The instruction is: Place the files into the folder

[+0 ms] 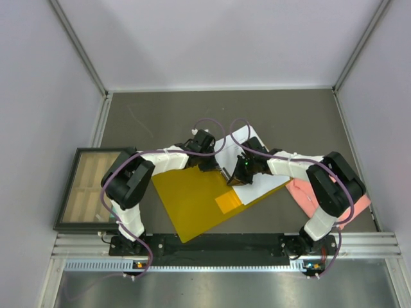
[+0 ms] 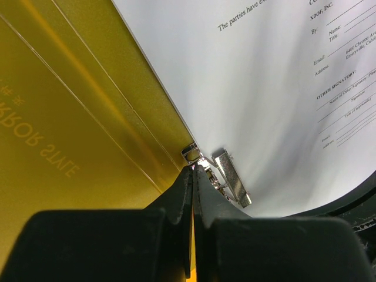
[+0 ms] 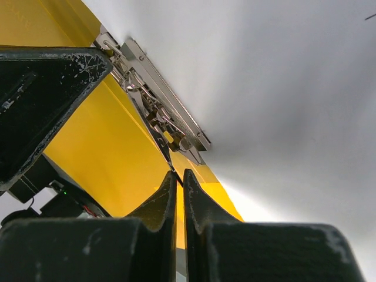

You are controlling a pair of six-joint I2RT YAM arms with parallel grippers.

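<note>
Finds the folder (image 1: 192, 202) lying open on the bench (image 1: 160, 115), between the two arms, with the files (image 1: 257, 186) resting on its right-hand leaf, near the pink cloth (image 1: 302, 192). Shows the left claw (image 2: 194, 170) clenched at the spine with a yellow sliver of folder showing between its fingers, their tips at the metal clip. Same for the right claw (image 3: 179, 176): closed tight at the end of the clip's thin metal lever. Places the metal clip (image 3: 164, 111) just ahead of both, long axis along the spine, paper lying beyond it. Judged nearer the clip's lever: the right arm.
</note>
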